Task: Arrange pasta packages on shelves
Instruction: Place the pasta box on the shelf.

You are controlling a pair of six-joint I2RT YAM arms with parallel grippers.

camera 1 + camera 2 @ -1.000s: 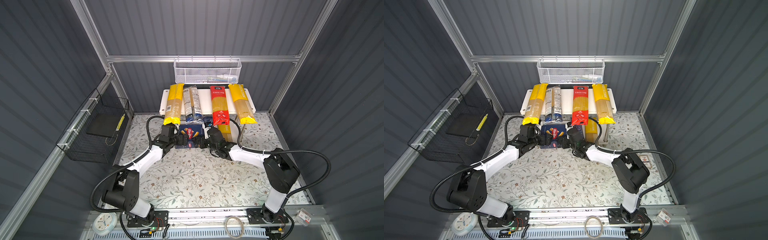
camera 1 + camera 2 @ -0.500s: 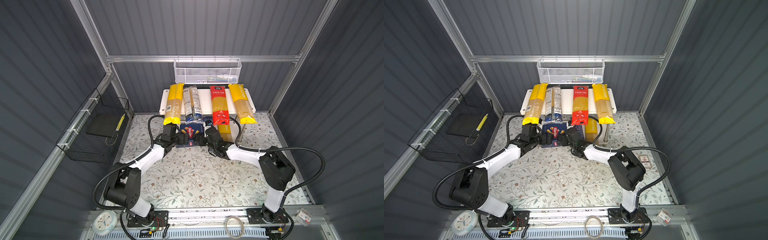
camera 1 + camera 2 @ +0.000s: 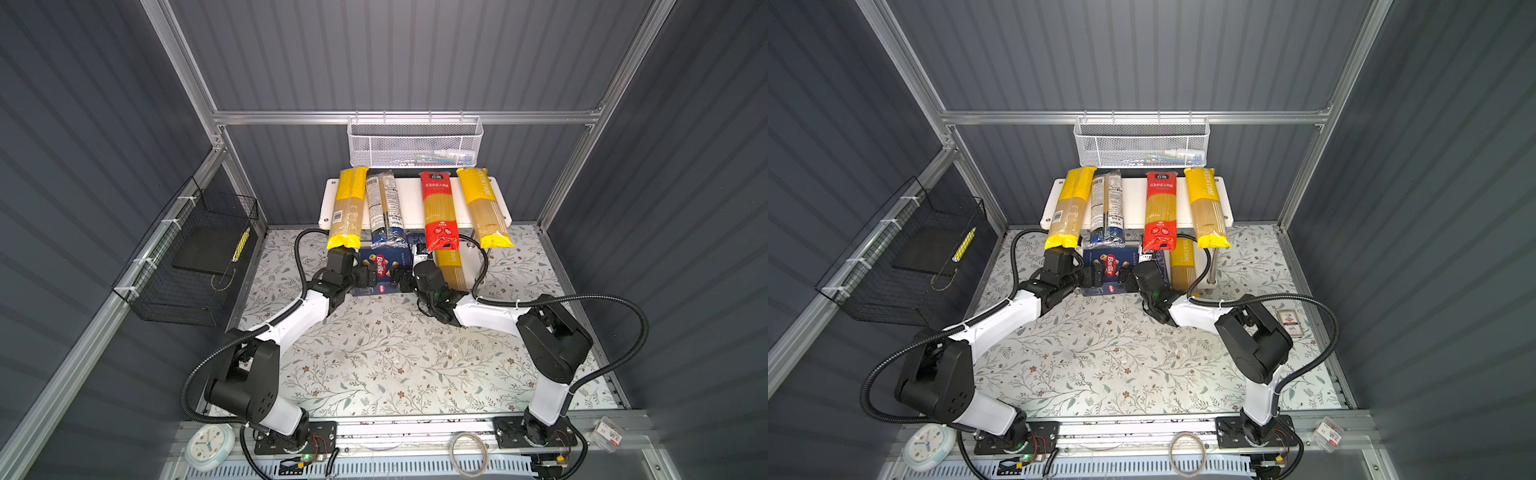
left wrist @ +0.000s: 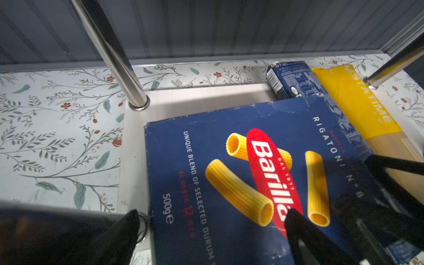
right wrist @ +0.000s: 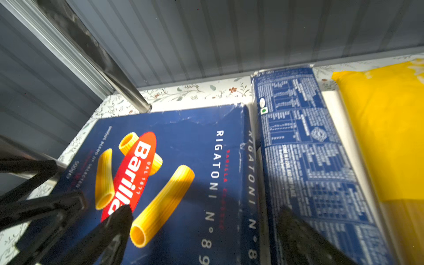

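Left wrist view: the wide blue cardboard Barilla box [image 4: 229,172] lies flat on the lower white shelf board [image 4: 183,101], right under the left end effector [image 4: 211,220]. Its jaws are spread wide and grip nothing, one fingertip at the box's edge and one over its face. The right end effector [image 5: 202,220], equally spread and empty, hovers where that box meets the narrow blue box [image 5: 298,137]. Beyond that lies a yellow plastic spaghetti bag [image 5: 385,128]. Above both end effectors, the upper white board [image 3: 411,199] carries the red spaghetti bag [image 3: 438,212] among others.
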